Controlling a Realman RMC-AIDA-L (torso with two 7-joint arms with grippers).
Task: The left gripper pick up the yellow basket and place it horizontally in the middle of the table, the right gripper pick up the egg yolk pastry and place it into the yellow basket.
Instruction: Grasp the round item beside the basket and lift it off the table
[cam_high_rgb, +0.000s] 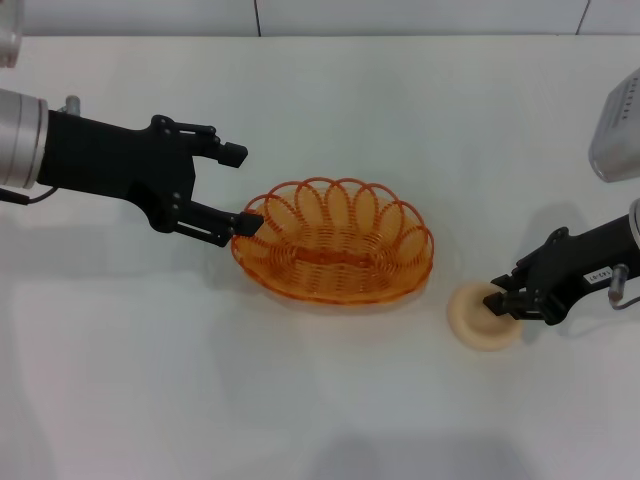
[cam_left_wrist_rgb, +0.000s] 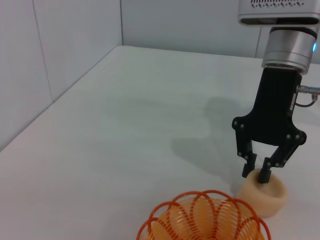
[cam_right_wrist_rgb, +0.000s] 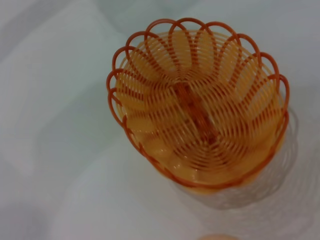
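Pastry (cam_high_rgb: 484, 316) sits on the table (cam_high_rgb: 320, 420), just to the right of the basket (cam_high_rgb: 335, 252), not touching it. My right claw (cam_high_rgb: 497, 301) is down on it, fingers set close on the bun's top near the dimple; from the left wrist view the tips (cam_left_wrist_rgb: 265, 176) press into the crown. I judge this a shallow pinch on a soft dome.

Risks: the bun could crumble or slip out on the lift, since the hold is high and narrow. It could also clip the basket's looped rim on the way over and tip or shove the basket.

Basket lies lengthwise across the middle of the table, upright, nothing in it. My left claw (cam_high_rgb: 240, 190) stands open at its left end, lower finger touching or almost touching the rim. If that arm moves carelessly it could drag the basket off its spot.

Table is plain white. Pale panelled walls stand behind and beside it.
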